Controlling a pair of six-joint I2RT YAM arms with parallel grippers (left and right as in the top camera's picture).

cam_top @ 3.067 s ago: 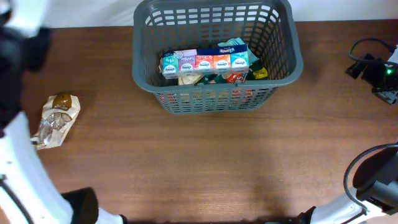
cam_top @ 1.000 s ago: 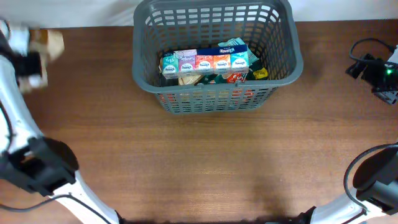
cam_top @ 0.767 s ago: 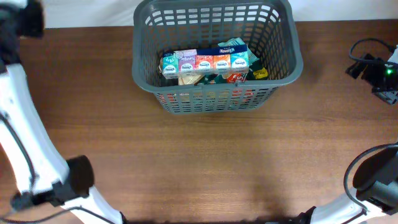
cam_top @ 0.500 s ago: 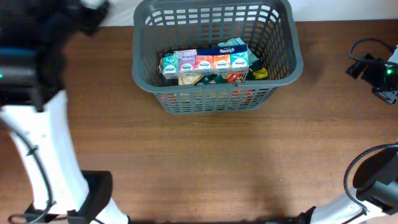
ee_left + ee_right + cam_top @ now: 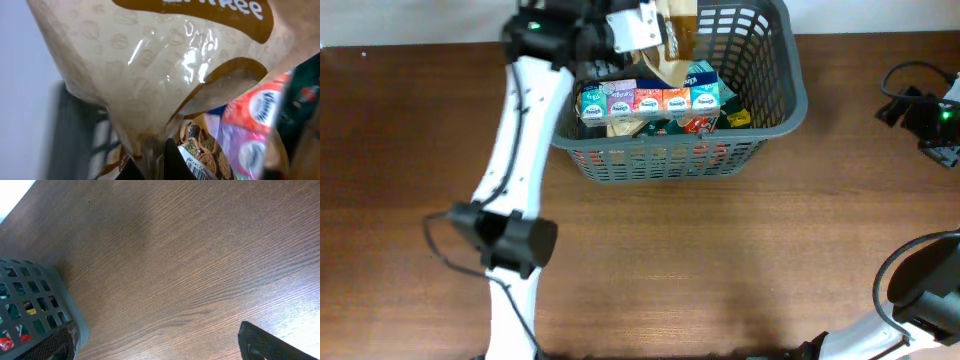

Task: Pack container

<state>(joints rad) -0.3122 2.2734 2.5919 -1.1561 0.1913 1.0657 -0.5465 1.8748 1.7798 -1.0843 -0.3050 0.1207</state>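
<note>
Left gripper [image 5: 150, 166] is clamped on a tan packet [image 5: 677, 38], which hangs over the basket [image 5: 775, 108] near its far rim. With the basket's floor straight below, the coming move looks like a plain downward release.

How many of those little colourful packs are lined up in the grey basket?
5 packs in one row inside the basket: first, second, third, fourth, fifth, left to right. Others may hide under the brown bag.
</note>
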